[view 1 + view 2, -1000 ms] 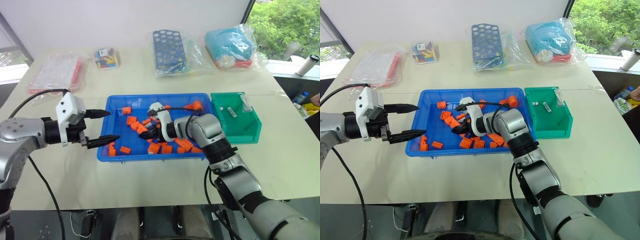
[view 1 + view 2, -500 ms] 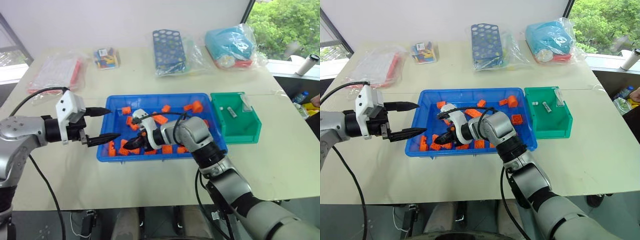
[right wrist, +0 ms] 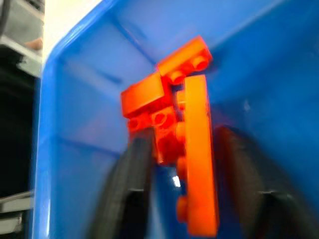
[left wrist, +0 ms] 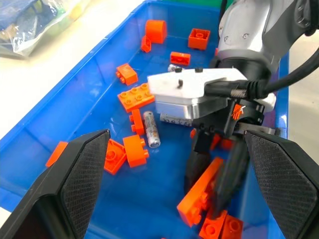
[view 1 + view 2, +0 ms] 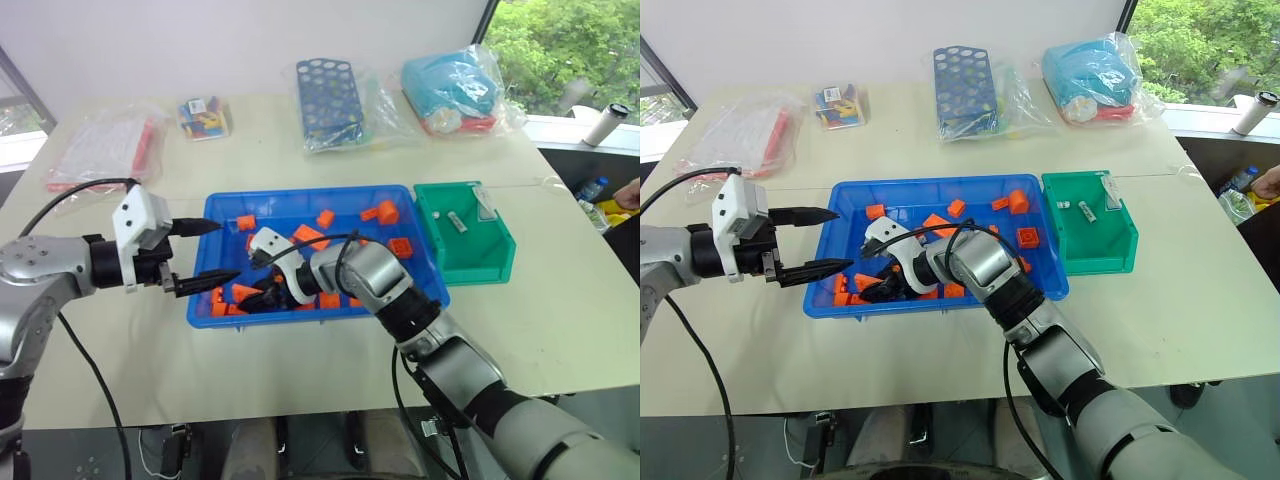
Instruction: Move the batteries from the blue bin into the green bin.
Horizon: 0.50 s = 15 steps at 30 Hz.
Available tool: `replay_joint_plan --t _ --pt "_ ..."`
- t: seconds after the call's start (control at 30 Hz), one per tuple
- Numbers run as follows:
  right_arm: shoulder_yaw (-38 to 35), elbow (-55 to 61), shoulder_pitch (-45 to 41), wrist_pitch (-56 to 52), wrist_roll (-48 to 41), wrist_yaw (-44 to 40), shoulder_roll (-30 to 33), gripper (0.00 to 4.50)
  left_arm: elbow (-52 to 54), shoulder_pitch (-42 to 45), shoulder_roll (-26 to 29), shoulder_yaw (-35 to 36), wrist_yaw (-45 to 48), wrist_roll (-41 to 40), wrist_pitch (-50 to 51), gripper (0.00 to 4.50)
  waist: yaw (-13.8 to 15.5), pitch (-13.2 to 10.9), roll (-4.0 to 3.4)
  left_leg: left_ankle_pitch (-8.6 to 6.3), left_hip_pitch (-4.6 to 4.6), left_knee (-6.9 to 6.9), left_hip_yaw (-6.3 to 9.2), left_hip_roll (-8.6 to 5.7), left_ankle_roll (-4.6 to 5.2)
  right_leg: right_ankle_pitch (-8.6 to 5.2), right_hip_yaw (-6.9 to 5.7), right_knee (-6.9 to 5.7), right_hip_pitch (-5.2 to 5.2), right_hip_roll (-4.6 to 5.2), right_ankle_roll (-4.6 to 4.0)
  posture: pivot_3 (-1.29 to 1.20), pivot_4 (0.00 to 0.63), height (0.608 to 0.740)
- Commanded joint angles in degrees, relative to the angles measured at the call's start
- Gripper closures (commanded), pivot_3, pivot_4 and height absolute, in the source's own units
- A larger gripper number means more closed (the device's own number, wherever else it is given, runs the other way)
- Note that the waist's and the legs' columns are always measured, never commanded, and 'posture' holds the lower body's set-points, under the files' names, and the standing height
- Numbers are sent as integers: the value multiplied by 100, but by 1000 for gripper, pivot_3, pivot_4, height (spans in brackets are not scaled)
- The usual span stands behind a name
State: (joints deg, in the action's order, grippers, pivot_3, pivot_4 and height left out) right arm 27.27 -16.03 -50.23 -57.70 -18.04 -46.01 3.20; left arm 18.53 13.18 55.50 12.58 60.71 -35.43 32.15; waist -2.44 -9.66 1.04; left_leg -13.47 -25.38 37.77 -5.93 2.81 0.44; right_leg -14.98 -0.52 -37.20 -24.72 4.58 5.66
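The blue bin (image 5: 300, 193) lies mid-table, scattered with orange bricks (image 5: 310, 238). Three silvery batteries rest on its floor among the bricks, beside my right wrist. The green bin (image 5: 490, 262) stands against the blue bin's right end, with a battery (image 5: 452, 222) inside. In the blue bin's near-left corner my right gripper (image 4: 205, 196) is low and open. Its fingers (image 3: 127, 189) straddle a long orange brick (image 3: 199, 149) and a small pile of others. My left gripper (image 5: 222, 250) hovers open over the blue bin's left rim, holding nothing.
Along the table's far side lie a bagged blue perforated rack (image 5: 330, 90), a bagged teal bundle (image 5: 455, 85), a small box of coloured pieces (image 5: 205, 115) and a bag with red contents (image 5: 100, 145). A person's hand (image 5: 630, 192) shows at the right edge.
My right gripper has swept left across the blue bin into its near-left corner, pushing orange bricks along, and its fingers have spread apart. The left gripper has stayed put.
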Motion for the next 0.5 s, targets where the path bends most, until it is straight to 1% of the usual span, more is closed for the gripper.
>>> replay_joint_plan --t 0.03,0.13,0.27,0.33,0.4,0.5 --pt "-153 455 -281 -246 -78 -180 264 1570 144 -8 21 148 -15 -16 -49 0 5 0 0 0 0 0 1 2 0 0 0 0 1 1 0 0 150 737" --pt "-351 695 -543 -398 -188 -341 586 1570 163 -34 3 87 32 -6 -86 0 3 -1 0 0 -1 0 3 2 0 0 1 1 -2 4 0 0 150 737" --pt "-397 607 -750 -250 -97 -475 917 1570 126 3 -47 22 27 31 -139 0 -3 -1 0 0 -1 -4 4 1 0 0 0 1 -5 3 0 0 150 737" --pt "-350 191 -889 215 183 -451 1044 1570 50 91 -107 -52 20 77 -188 0 -4 0 0 0 -1 -5 3 0 0 0 0 2 -5 2 0 0 150 737" --pt "-146 -215 -985 766 587 -382 1138 1570 4 161 -159 -100 16 119 -221 0 -3 0 0 0 -1 -5 -1 -4 0 0 1 2 -5 1 0 0 150 737" --pt "-6 -595 -1032 1178 926 -306 1089 1570 -29 235 -213 -128 5 149 -240 0 0 -1 1 0 -2 -4 -4 -6 0 0 1 3 -5 2 0 0 150 737"
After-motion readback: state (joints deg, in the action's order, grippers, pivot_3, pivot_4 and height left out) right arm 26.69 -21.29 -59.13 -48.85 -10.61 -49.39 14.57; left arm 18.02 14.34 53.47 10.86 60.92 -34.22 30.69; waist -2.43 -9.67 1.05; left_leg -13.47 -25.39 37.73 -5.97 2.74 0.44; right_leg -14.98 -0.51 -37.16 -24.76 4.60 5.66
